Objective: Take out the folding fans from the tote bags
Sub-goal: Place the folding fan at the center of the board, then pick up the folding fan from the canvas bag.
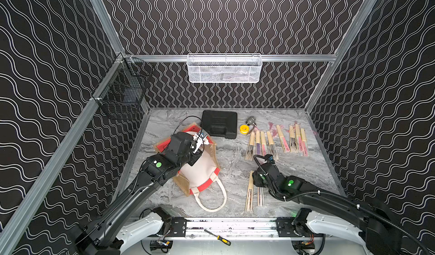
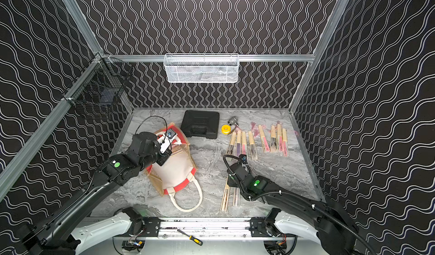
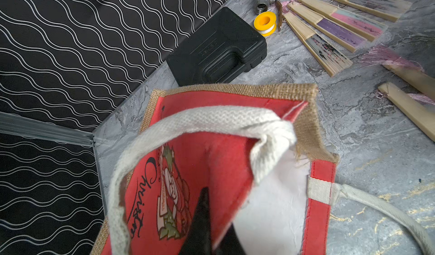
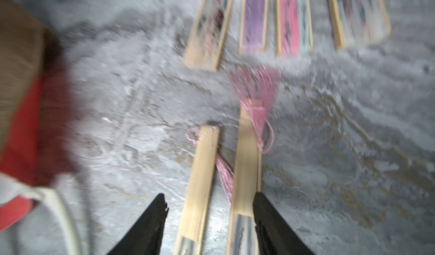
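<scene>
The tote bag lies on its side at the left of the table, its mouth toward the front. My left gripper is shut on the bag's red printed panel, holding it up. White lining shows inside. Several folding fans lie in a row at the back right. Two more fans lie side by side near the front. My right gripper stands open just above them, straddling both.
A flat black case, a yellow tape roll and a metal valve sit behind the bag. A white mesh basket and a black wire basket hang on the walls. A screwdriver lies on the front rail.
</scene>
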Robot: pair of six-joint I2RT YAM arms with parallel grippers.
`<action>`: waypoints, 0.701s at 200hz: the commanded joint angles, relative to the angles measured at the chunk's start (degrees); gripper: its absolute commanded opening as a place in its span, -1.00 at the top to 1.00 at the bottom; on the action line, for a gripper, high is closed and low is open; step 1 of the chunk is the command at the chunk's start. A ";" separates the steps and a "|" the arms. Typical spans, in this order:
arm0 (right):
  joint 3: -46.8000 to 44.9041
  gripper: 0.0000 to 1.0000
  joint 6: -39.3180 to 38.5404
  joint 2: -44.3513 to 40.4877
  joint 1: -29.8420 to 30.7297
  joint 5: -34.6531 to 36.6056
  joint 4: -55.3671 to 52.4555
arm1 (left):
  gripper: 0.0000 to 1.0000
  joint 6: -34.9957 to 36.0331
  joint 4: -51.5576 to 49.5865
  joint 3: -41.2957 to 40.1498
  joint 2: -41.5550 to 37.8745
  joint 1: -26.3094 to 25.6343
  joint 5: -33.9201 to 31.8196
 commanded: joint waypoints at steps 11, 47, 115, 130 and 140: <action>3.14 -0.17 -5.54 -4.40 1.14 0.80 -2.54 | 1.00 -0.06 0.84 0.32 0.15 -0.09 0.08; 4.10 -0.07 -4.88 -9.38 9.95 -2.91 7.91 | 1.00 -0.02 1.29 -0.06 -0.33 -0.06 0.23; 13.66 0.04 -10.72 11.43 28.99 2.62 21.64 | 1.00 0.01 1.25 0.08 0.12 -0.11 0.39; 14.17 0.08 -14.19 15.73 29.05 1.77 24.71 | 1.00 0.07 1.16 0.13 -0.10 -0.08 0.47; 14.11 0.08 -16.83 18.15 29.09 0.87 27.93 | 1.00 0.09 1.29 0.14 -0.34 -0.04 0.43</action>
